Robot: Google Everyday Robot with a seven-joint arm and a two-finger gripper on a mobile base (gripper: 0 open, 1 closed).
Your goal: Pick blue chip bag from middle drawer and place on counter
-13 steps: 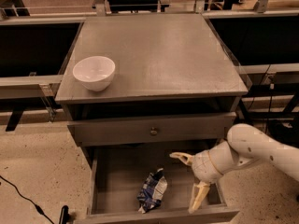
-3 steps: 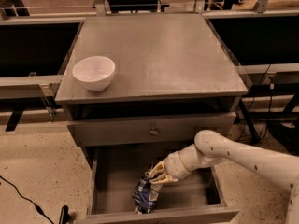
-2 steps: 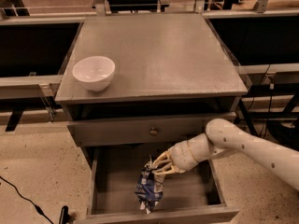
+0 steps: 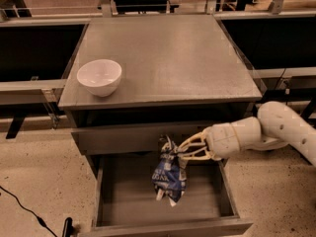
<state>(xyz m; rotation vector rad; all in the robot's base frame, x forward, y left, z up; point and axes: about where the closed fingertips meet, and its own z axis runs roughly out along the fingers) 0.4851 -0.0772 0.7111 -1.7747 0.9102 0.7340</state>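
The blue chip bag (image 4: 169, 176) hangs upright from my gripper (image 4: 178, 150), which is shut on its top edge. The bag is lifted clear of the drawer floor, in front of the grey drawer front above. The middle drawer (image 4: 123, 201) stands pulled open below it, its bare bottom showing. My white arm reaches in from the right. The counter (image 4: 168, 53) is the grey cabinet top above, with the bag still below its level.
A white bowl (image 4: 99, 76) sits on the counter's front left corner. The closed upper drawer front (image 4: 118, 139) lies just behind the bag. Dark shelving flanks the cabinet on both sides. A black cable (image 4: 29, 214) lies on the floor at lower left.
My gripper closed on the bag in the drawer and has lifted it up off the drawer floor; the arm has risen and drawn slightly right.
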